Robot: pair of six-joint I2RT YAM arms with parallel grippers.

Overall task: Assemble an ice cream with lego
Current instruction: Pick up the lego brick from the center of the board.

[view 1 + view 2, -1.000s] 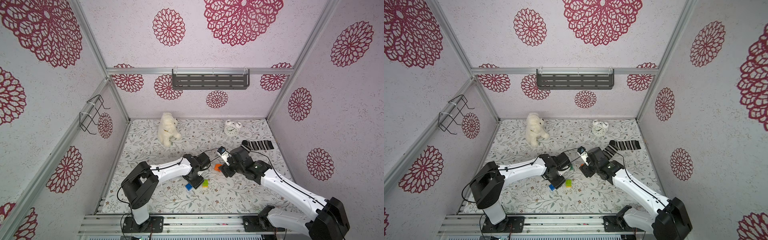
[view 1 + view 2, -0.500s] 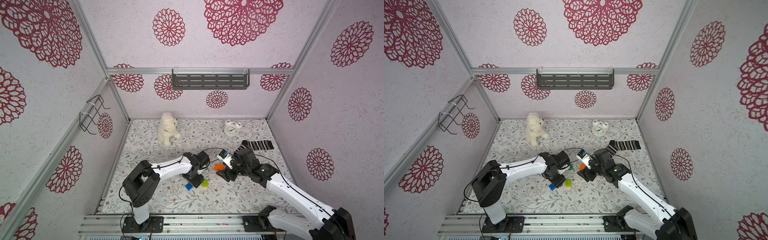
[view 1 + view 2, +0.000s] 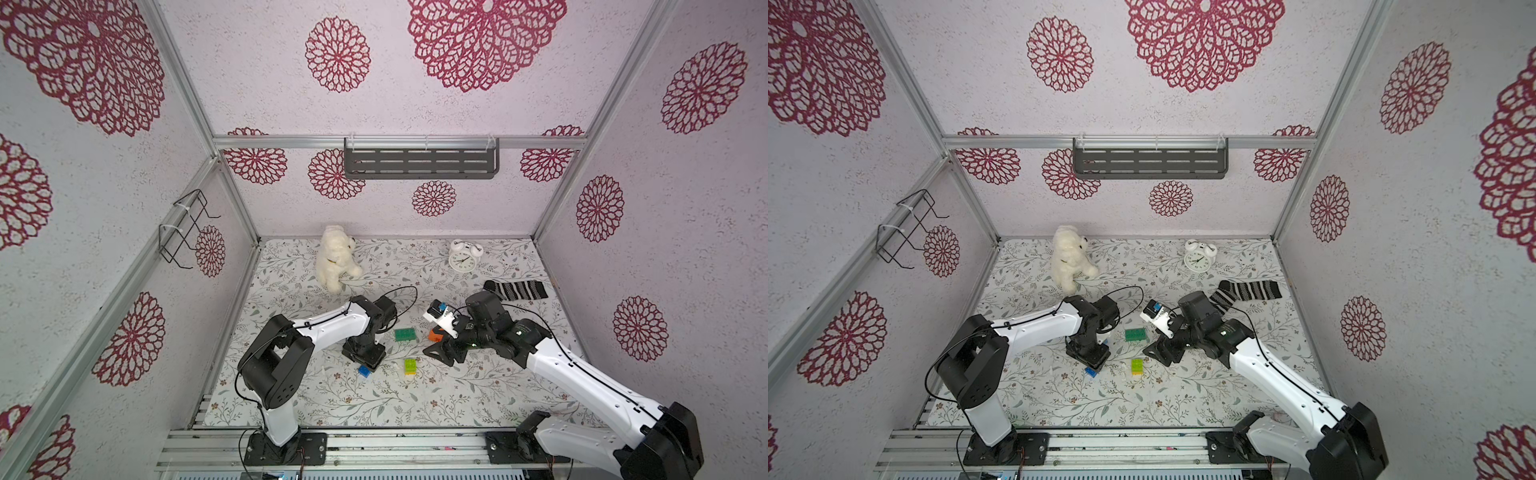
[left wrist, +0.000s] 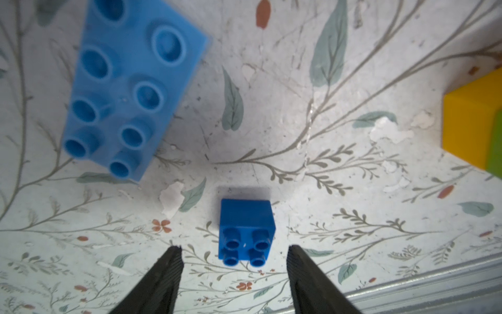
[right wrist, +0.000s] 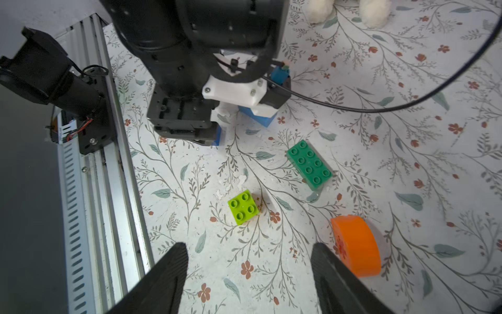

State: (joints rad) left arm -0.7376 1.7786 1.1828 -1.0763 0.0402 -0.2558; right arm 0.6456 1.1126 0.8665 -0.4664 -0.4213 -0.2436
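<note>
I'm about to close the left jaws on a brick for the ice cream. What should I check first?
1. left gripper open: ok, jaws spread wide.
2. dark-blue brick between the left jaws: ok, not touching either.
3. right gripper open and empty: ok.
4. orange half-round between the right jaws: not ok, it lies outside one jaw.
5. lime brick pressed fully onto yellow brick: cannot tell; they touch.
6. green brick loose, away from both arms: ok.

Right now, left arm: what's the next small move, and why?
Probably lower the left gripper straight down and close on the dark-blue square brick: its jaws stand open and empty, and the brick sits studs-up, untouched, partly between them.
</note>
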